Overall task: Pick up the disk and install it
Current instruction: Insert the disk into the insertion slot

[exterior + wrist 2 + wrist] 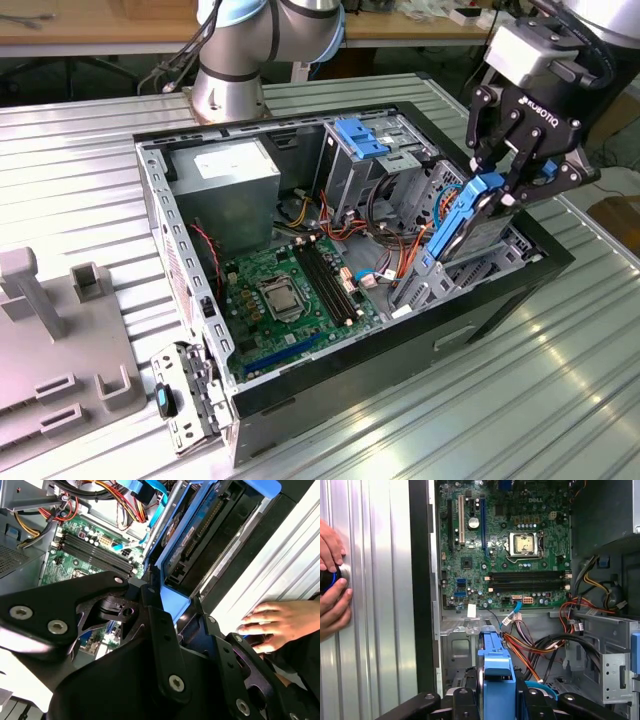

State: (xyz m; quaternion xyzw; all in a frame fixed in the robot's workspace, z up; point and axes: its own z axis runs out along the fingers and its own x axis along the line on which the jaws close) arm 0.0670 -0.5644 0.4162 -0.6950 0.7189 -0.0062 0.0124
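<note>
The gripper (497, 188) pinches the disk (458, 222), holding it tilted over the open computer case (350, 385) at the exterior view's right. Pickup looks done; 1 step, seating it, is not yet done.

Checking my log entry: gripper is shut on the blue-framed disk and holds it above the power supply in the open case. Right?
Wrong spot. The gripper is shut on the disk, but holds it above the drive bays at the exterior view's right end of the open case. The power supply sits toward that view's left. The exterior view shows it.
</note>
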